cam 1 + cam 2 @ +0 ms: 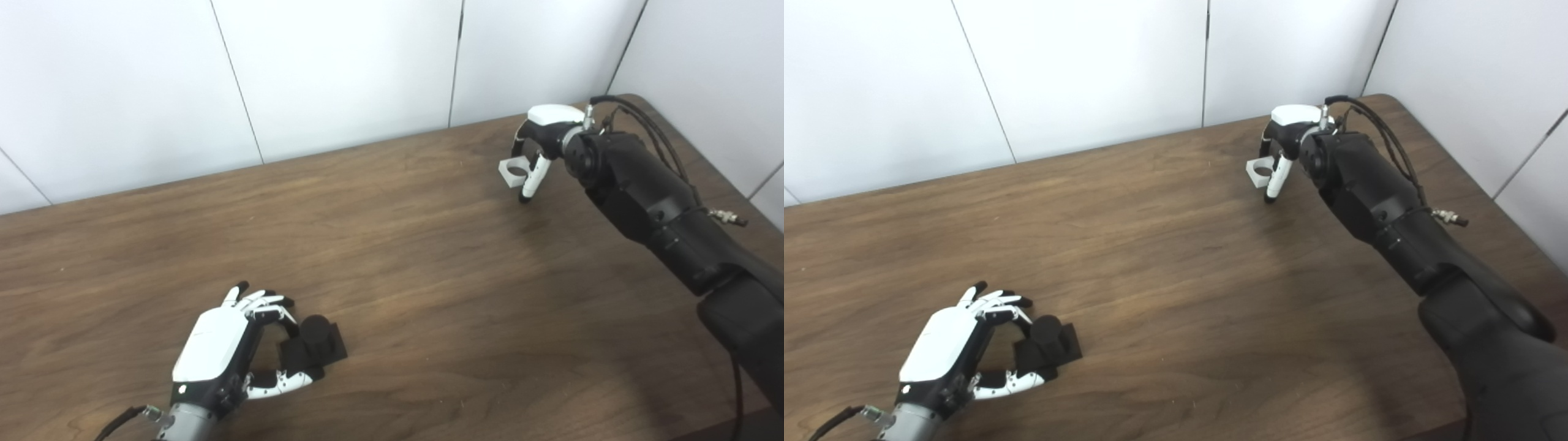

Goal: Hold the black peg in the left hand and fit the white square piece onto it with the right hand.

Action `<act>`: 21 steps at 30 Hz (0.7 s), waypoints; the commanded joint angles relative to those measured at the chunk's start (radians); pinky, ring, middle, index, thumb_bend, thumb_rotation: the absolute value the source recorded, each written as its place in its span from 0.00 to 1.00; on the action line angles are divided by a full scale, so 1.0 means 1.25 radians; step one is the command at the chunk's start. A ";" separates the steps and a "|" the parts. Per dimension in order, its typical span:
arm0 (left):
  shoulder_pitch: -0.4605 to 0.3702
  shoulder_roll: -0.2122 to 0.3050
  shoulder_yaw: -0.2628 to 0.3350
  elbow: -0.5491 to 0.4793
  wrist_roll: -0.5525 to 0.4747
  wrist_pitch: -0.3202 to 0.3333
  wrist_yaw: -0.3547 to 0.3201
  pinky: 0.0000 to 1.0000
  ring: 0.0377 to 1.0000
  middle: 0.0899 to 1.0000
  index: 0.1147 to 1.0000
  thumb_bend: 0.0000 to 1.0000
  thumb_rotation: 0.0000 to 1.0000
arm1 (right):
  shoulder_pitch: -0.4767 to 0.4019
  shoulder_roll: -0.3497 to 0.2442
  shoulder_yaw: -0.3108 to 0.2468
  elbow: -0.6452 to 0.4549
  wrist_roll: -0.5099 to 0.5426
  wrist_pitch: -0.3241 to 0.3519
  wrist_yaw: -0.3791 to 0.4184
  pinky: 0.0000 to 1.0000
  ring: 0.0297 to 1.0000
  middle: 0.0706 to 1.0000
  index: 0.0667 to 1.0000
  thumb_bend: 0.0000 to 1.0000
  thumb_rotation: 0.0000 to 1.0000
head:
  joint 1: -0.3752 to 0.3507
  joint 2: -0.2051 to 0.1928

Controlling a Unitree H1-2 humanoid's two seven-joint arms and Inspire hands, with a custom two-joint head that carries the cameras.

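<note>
Brown wood-grain table (392,245). Black peg (313,349) lies on it, near front-left; white square piece (513,171) far right.

My right hand (542,138) covers the far side of the white square piece (513,171), so I can't judge the grip. My left hand (229,349) hides the near edge of the black peg (313,348), and both arms run off the bottom edge.

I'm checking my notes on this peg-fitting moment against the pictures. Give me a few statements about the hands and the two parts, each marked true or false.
1. The left hand grips the black peg. True.
2. The white square piece already sits on the peg. False: it is in the right hand, far across the table.
3. The white piece has a round hole. True.
4. The two hands are touching. False: they are wide apart.
5. The peg is near the table's far edge. False: it is near the front.
</note>
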 commanded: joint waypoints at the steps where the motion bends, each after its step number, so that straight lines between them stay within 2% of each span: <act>1: 0.020 0.010 -0.005 -0.002 0.015 0.001 -0.017 1.00 0.86 0.74 0.42 0.52 0.05 | -0.023 -0.021 -0.025 -0.004 0.008 -0.029 -0.042 0.99 0.97 0.87 0.58 0.87 0.13 | 0.000 0.000; 2: 0.020 0.010 -0.005 -0.003 0.015 0.001 -0.017 1.00 0.86 0.74 0.42 0.52 0.05 | -0.018 -0.019 -0.031 0.001 0.017 -0.040 -0.054 1.00 0.97 0.86 0.52 0.70 0.14 | 0.001 0.001; 3: 0.020 0.009 -0.004 -0.004 0.016 0.002 -0.018 1.00 0.86 0.74 0.42 0.52 0.05 | -0.014 -0.017 -0.037 0.003 0.024 -0.051 -0.064 1.00 0.97 0.84 0.48 0.60 0.14 | 0.002 0.001; 5: 0.022 0.008 -0.004 -0.006 0.016 0.006 -0.020 1.00 0.86 0.75 0.42 0.52 0.05 | -0.007 -0.015 -0.042 0.007 0.031 -0.065 -0.080 1.00 0.96 0.82 0.46 0.54 0.14 | 0.002 0.001; 13: 0.023 0.008 -0.001 -0.004 0.018 0.005 -0.019 1.00 0.86 0.74 0.42 0.52 0.05 | 0.006 -0.017 -0.026 -0.004 0.016 -0.049 -0.066 0.91 0.92 0.83 0.45 0.52 0.13 | 0.002 0.000; 21: 0.021 0.006 0.000 0.000 0.020 0.005 -0.019 1.00 0.86 0.75 0.42 0.52 0.05 | 0.023 -0.019 -0.025 -0.014 0.014 -0.024 -0.049 0.94 0.95 0.85 0.45 0.52 0.13 | 0.000 0.001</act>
